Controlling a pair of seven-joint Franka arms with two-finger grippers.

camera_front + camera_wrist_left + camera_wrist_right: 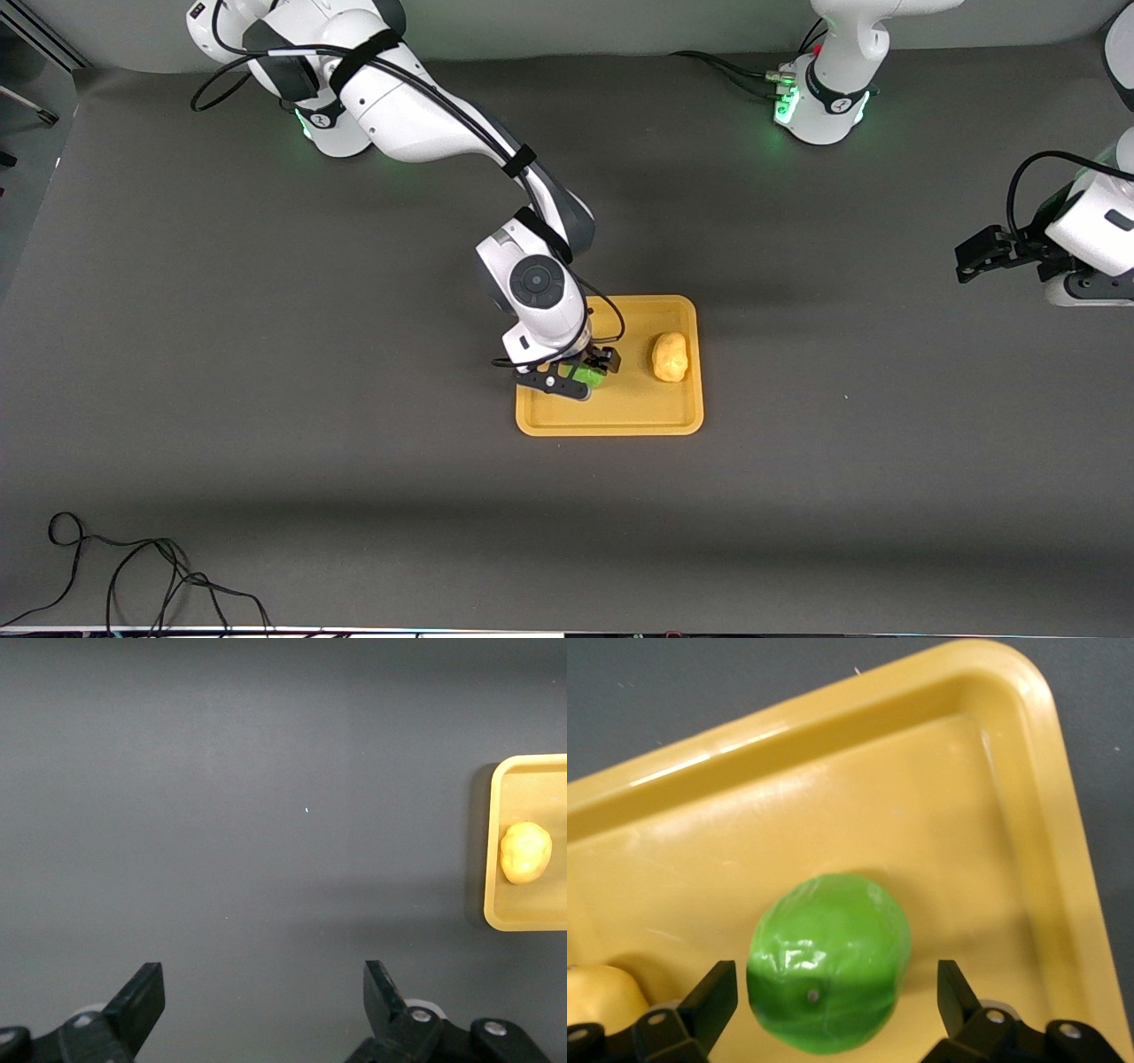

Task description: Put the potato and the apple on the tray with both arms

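The orange-yellow tray point(611, 416) lies mid-table. The yellow-tan potato point(670, 356) rests on it at the left arm's end. The green apple point(592, 376) rests on the tray at the right arm's end. My right gripper point(580, 377) is low over the apple, open, with a gap at each fingertip. The right wrist view shows the apple point(829, 961) between the spread fingers, the tray point(921, 815) and a bit of the potato point(598, 992). My left gripper point(972, 257) waits open and empty over bare table at the left arm's end; its wrist view shows the gripper point(266, 992), the tray's rim point(496, 904) and the potato point(525, 852).
A loose black cable point(133, 576) lies near the table edge closest to the front camera, at the right arm's end. The grey table point(266, 399) spreads round the tray on all sides.
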